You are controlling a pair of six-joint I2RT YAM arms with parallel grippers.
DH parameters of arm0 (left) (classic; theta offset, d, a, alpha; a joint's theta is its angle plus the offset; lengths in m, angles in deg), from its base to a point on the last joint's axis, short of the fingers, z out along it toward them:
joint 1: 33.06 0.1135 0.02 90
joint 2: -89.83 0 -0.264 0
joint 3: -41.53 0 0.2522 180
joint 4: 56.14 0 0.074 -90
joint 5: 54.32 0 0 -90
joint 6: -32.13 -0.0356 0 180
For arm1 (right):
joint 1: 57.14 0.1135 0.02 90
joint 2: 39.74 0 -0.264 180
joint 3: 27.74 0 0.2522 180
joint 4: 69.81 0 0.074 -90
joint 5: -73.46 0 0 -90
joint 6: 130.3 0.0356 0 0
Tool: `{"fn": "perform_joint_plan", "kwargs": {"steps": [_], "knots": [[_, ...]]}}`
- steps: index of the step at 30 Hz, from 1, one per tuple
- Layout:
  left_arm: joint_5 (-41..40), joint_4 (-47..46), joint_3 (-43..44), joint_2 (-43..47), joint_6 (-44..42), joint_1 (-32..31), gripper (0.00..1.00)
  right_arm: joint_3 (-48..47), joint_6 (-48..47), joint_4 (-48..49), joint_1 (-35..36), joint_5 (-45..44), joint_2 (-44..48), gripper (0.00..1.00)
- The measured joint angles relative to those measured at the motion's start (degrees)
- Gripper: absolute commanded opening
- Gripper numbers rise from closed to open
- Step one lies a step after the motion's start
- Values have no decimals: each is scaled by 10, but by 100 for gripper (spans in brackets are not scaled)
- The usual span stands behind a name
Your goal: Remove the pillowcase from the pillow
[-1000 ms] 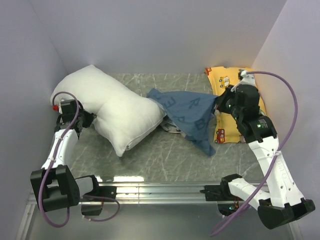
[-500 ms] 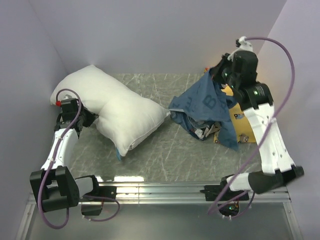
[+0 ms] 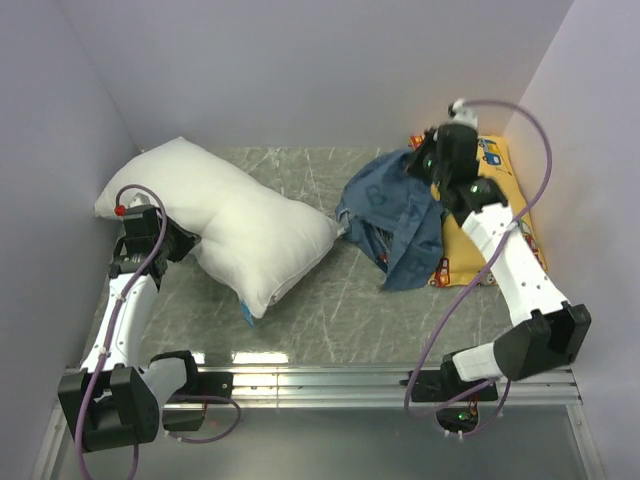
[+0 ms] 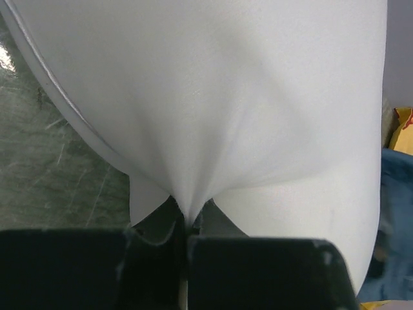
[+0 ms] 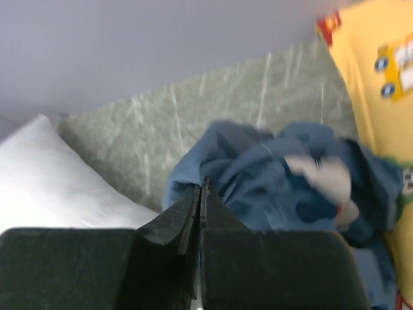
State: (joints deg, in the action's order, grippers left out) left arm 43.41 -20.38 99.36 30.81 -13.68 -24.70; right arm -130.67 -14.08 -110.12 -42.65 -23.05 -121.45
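Pinching a fold of the pillow (image 4: 213, 97), the L gripper (image 4: 187, 223) has its jaws fully closed on the white cloth. The fabric puckers into the tips, per L wrist cam. In top view that grip is on the pillow's near-left side, close to the left wall (image 3: 50, 150). The pillow lies diagonally on the table (image 3: 330, 300) in the left half of the workspace, w/ its far-left corner by the wall and its near-right end toward centre. It's bare white, w/ no cover on it.

The R gripper (image 3: 425, 163) is raised at far right, above the far end of the yellow pillow (image 3: 460, 245). Its jaws are pressed together, w/ no gap visible in R wrist cam. Blue cloth meets the tips, and top view shows the case (image 3: 400, 215) gathered up to the gripper, so it reads as clamped on an upper edge of the case.

The case is completely off the pillow. It's a crumpled heap right of centre, w/ its lower part draped on the table and over the yellow pillow's left side. Dark letters show on the outer folds, and a pale patch shows in R wrist cam, blurred. The case's left edge is just beside the pillow's right corner; touching or not, can't tell. The yellow pillow lies along the right wall (image 3: 590, 120), partly under the R arm.
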Motion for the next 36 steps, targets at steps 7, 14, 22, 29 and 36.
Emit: {"fn": "perform_joint_plan", "kwargs": {"steps": [7,14,22,29,36], "knots": [[0,0,0,2,0,0,0,369,61,148,3,33,15,0],[3,2,0,3,-2,0,6,428,78,161,4,59,-36,27],[18,36,22,27,-35,-3,46,293,39,91,4,44,85,96],[-20,66,117,74,-57,-104,59,235,18,55,5,52,196,98],[-95,72,154,127,-61,-297,61,275,14,31,80,53,297,99]]}}
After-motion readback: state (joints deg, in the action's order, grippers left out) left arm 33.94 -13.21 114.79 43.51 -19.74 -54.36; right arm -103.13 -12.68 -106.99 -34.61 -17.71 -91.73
